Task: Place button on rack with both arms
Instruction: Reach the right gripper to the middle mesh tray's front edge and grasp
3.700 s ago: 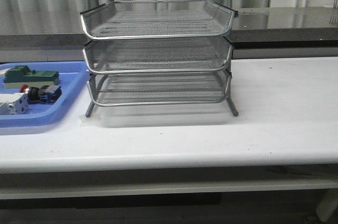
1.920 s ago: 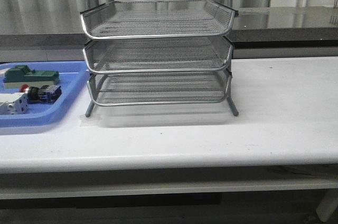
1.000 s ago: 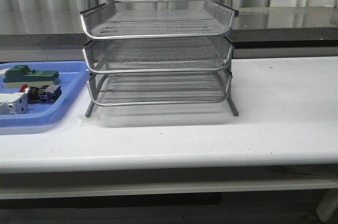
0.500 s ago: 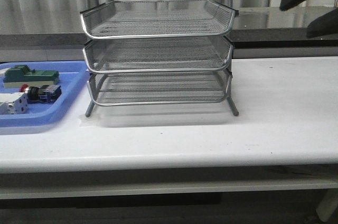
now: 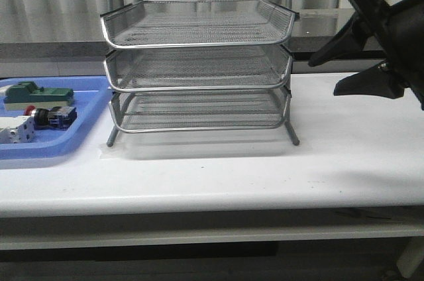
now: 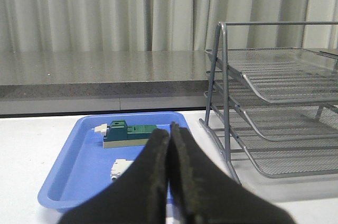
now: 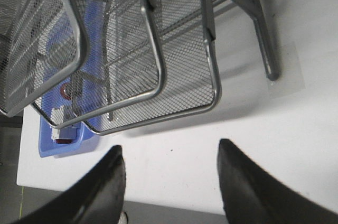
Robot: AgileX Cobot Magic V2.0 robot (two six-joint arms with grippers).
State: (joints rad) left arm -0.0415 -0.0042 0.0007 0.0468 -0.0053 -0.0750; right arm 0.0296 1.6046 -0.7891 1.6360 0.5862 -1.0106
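The button (image 5: 56,117), red-capped with a black body and blue rear, lies in the blue tray (image 5: 86,136) left of the rack (image 5: 199,42). The rack is a three-tier silver mesh stack in the middle of the table, also seen as the rack (image 6: 274,92) and the rack (image 7: 153,49) in the wrist views. My right gripper (image 5: 322,77) hangs open to the right of the rack, at about middle-tier height, with nothing between its fingers. The right gripper (image 7: 170,147) looks down on the rack's front corner. My left gripper (image 6: 169,129) is shut and empty, short of the tray; its fingers hide the button there.
A green block part (image 5: 38,94) and a white boxy part (image 5: 14,130) share the blue tray (image 6: 79,176) with the button. A dark counter ledge (image 5: 371,36) runs behind the table. The white table (image 5: 358,155) extends right of the rack.
My right gripper has come into the front view from the upper right, then dropped and moved left toward the rack's right side. The rack and tray parts have not moved.
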